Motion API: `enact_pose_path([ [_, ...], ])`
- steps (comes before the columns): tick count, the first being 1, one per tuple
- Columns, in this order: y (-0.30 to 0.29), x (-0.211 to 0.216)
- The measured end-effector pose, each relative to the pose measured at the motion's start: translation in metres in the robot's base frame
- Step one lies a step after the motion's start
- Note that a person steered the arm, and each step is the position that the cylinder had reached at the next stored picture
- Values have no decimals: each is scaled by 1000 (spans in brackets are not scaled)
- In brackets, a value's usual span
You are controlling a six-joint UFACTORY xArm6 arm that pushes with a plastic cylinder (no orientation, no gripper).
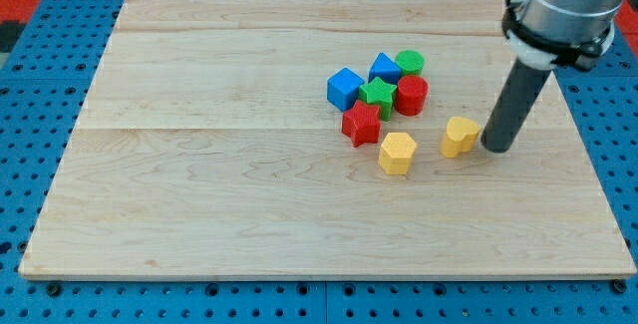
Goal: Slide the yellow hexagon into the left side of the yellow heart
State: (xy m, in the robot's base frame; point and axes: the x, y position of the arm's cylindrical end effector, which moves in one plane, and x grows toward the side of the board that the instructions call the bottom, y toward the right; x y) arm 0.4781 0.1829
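Wooden board [199, 194] — yellow hexagon [397, 153] lies left of yellow heart [460, 137], my tip [495, 150] just right.

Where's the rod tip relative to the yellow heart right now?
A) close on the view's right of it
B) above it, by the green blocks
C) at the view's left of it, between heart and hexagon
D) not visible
A: my tip sits just to the view's right of the yellow heart, while the yellow hexagon lies on the heart's other side.

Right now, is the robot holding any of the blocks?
Nothing is held. My tip is only a rod on the table, just to the view's right of the yellow heart; the yellow hexagon lies farther left.
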Motion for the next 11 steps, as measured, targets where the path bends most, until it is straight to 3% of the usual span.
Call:
enact_pose_path([
  [2,-39,-10],
  [4,-70,69],
  [5,-124,45],
  [6,-128,27],
  [10,-88,21],
  [11,-88,3],
])
